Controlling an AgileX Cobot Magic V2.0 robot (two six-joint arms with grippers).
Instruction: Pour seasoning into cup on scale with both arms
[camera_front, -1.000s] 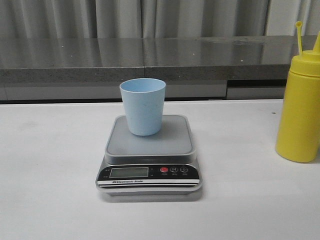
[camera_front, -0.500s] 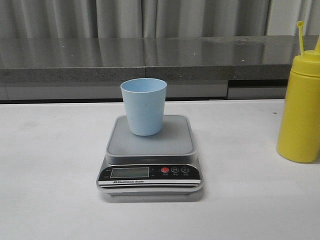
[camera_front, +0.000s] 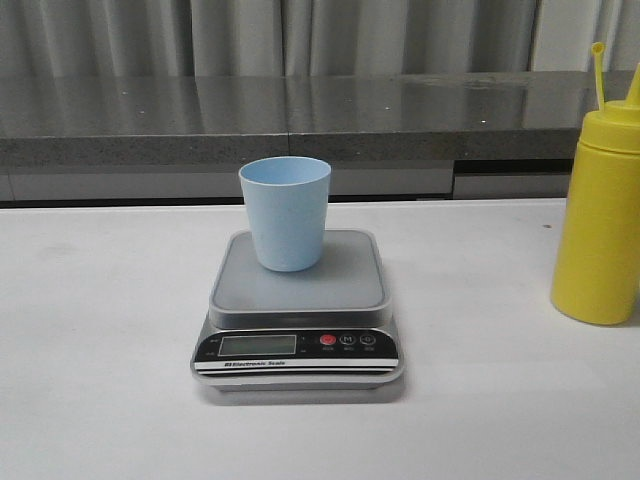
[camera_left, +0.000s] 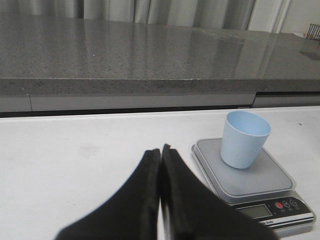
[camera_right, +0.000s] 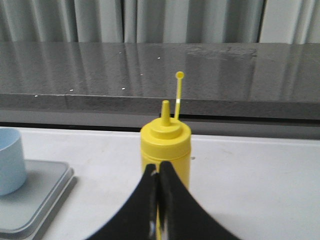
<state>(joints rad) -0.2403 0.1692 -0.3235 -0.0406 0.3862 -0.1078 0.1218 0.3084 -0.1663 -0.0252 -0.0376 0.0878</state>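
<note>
Nothing has moved since before: the cup (camera_front: 286, 211) stands on the scale (camera_front: 297, 310), the seasoning (camera_front: 601, 212) apart, both the left gripper (camera_left: 160, 152) and right gripper (camera_right: 159, 167) closed, empty.

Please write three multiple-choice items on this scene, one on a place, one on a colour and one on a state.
1. Where does the light blue cup stand?
A. on the table beside the scale
B. on the platform of the digital kitchen scale
C. on the grey counter behind

2. What colour is the squeeze bottle?
A. red
B. white
C. yellow

3. How do the fingers of the left gripper stand?
A. pressed together, holding nothing
B. spread wide
C. clamped on the cup

Answers:
1. B, since the front view shows the cup's base on the silver-grey platform.
2. C, since its body, nozzle and tethered cap are all yellow.
3. A, since the left wrist view shows both fingers touching, with the cup standing apart from them.
</note>
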